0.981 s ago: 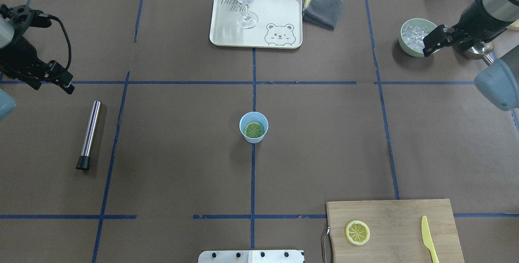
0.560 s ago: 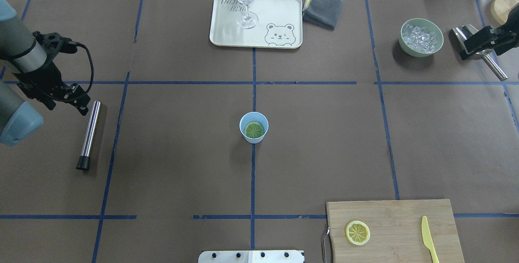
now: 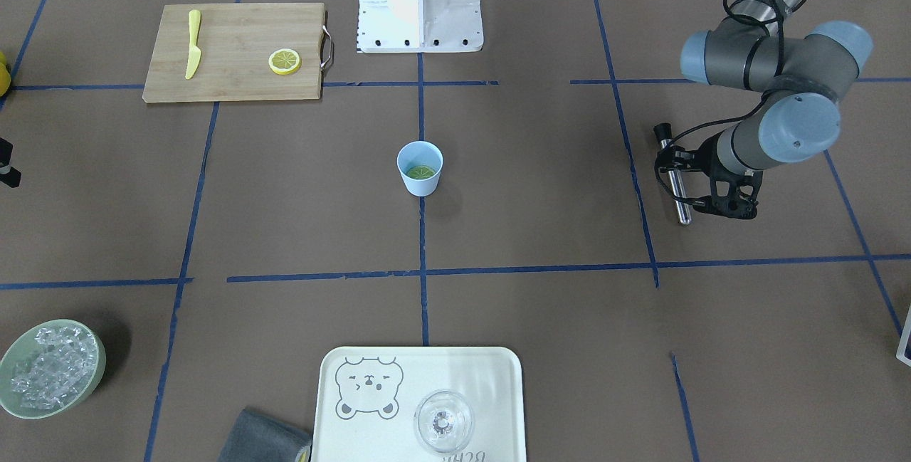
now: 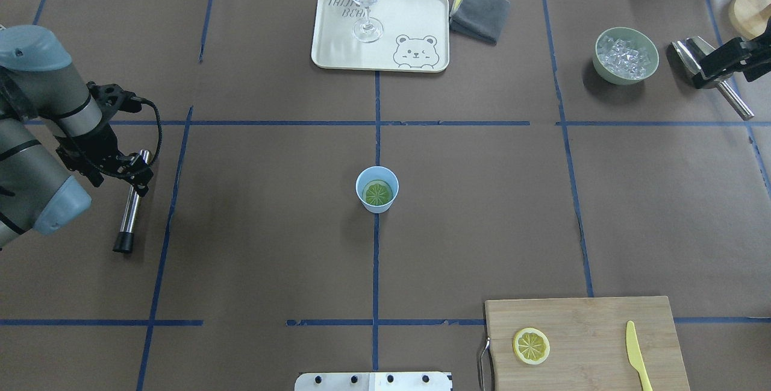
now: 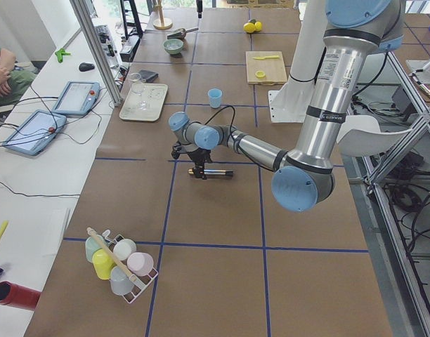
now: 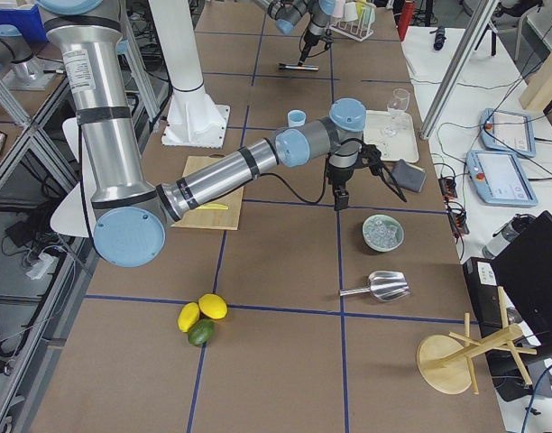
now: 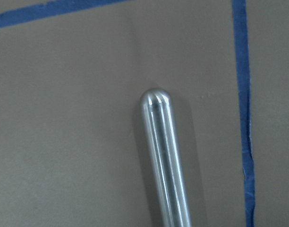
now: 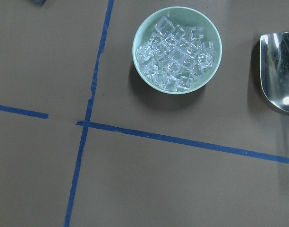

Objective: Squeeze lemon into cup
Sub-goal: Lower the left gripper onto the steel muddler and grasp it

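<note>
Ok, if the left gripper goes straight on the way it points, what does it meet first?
Probably the metal rod: the left gripper points down over its rounded end, which lies near mid-frame in the wrist view. How far above it is unclear.

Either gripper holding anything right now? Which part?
Nothing visibly held. Left gripper is over the steel rod near its rounded end, rod flat on the table. Right gripper empty.

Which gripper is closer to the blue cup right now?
Left. The left gripper is over the metal rod, out to the cup's left in the overhead view; the right gripper is farther off, past the ice bowl at the far right edge.
</note>
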Motion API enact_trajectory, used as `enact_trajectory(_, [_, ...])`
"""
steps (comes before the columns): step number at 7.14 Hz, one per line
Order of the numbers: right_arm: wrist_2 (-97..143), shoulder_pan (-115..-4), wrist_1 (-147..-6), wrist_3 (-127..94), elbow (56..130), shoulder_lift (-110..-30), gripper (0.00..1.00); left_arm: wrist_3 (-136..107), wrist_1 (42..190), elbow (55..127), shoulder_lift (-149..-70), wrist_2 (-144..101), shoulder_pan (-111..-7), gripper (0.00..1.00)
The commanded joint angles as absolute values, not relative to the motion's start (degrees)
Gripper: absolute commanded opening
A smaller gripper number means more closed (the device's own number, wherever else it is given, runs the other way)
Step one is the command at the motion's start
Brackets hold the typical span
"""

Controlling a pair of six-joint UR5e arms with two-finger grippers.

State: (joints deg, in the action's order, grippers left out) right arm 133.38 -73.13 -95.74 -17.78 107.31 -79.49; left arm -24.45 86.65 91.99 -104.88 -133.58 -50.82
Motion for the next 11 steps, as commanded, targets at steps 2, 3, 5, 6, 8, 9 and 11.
enact_trajectory(2, [133.33, -73.21, -95.8, -17.67, 107.31, -79.54, 1.0, -25.31, 87.19, 90.53, -106.25, -133.59, -50.45, 1.0])
enact_trajectory(3, [133.33, -73.21, -95.71, -17.67, 107.23, -79.54, 1.0, -27.4, 87.19, 89.92, -106.61, -133.59, -50.45, 1.0])
enact_trajectory(5, [133.33, -73.21, -95.71, -17.58, 107.14, -79.45, 1.0, -27.6, 87.19, 89.56, -106.61, -133.51, -50.45, 1.0])
enact_trajectory(6, [133.33, -73.21, -95.8, -17.58, 107.14, -79.45, 1.0, -27.77, 87.27, 88.6, -106.61, -133.51, -50.45, 1.0])
enact_trajectory(8, [133.33, -73.21, -95.71, -17.58, 107.14, -79.45, 1.0, -27.77, 87.28, 88.24, -106.87, -133.51, -50.45, 1.0])
enact_trajectory(9, [133.33, -73.21, -95.71, -17.58, 107.14, -79.45, 1.0, -27.77, 87.36, 88.16, -106.87, -133.51, -50.45, 1.0])
enact_trajectory(11, [133.33, -73.21, -95.71, -17.67, 107.14, -79.37, 1.0, -27.86, 87.36, 88.15, -106.88, -133.51, -50.45, 0.75])
